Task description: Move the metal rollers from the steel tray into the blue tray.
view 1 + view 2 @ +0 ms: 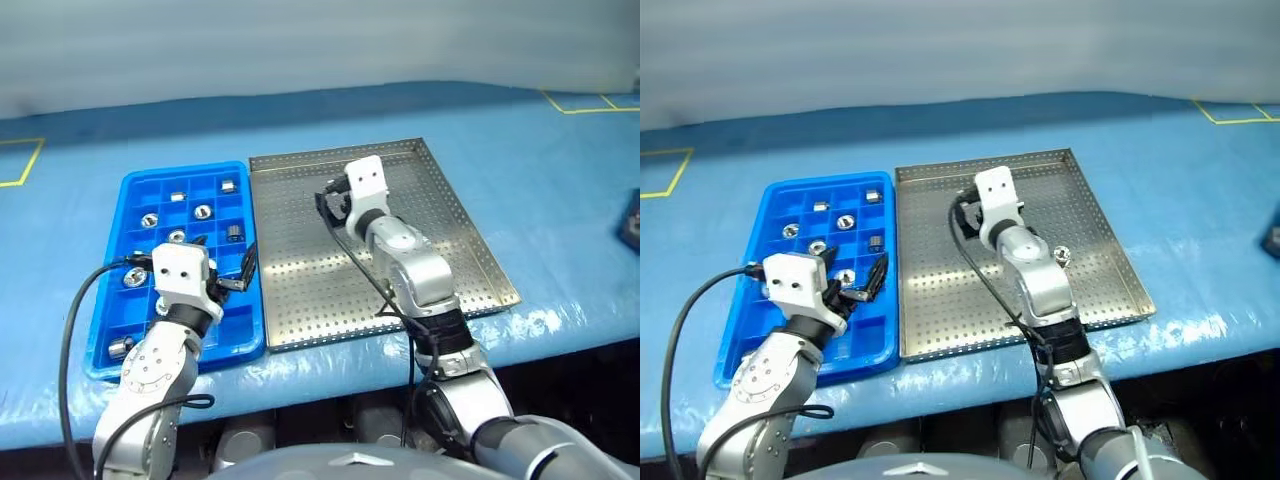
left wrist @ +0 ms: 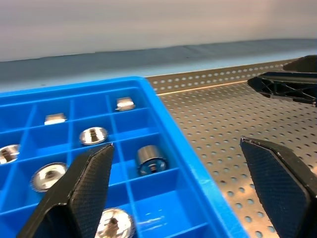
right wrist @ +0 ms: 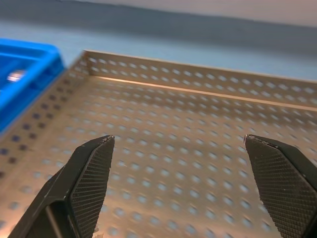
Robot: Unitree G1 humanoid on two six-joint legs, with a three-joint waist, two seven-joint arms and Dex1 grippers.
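Rollers (image 1: 203, 212) are nearly all sitting in the blue tray (image 1: 120, 190) already, one per compartment, scattered over its near and far rows. Nearest to the robot, the left gripper (image 1: 228, 270) hangs over the blue tray's inner edge, fingers spread wide with nothing between them. Next out, the right gripper (image 1: 332, 205) is above the middle of the steel tray (image 1: 470, 235), also spread wide and empty, pointing toward the far rim. In the right eye view there's one roller (image 1: 1062, 256) left on the steel tray, just beside the right forearm and nearer the robot than that gripper. So my guess is that's the last one to move.

What could go wrong imo: that roller sits right by the arm, so pulling back could knock it rolling across the perforated sheet, or up against the rim where the fingers can't get around it. It's tiny and shiny, so a pinch slightly off centre could squirt it out. Also the two grippers are fairly near each other at the tray border, so a carry across could clip the left one. Beyond the trays it's blue bench (image 1: 300, 110) with something dark at the right edge
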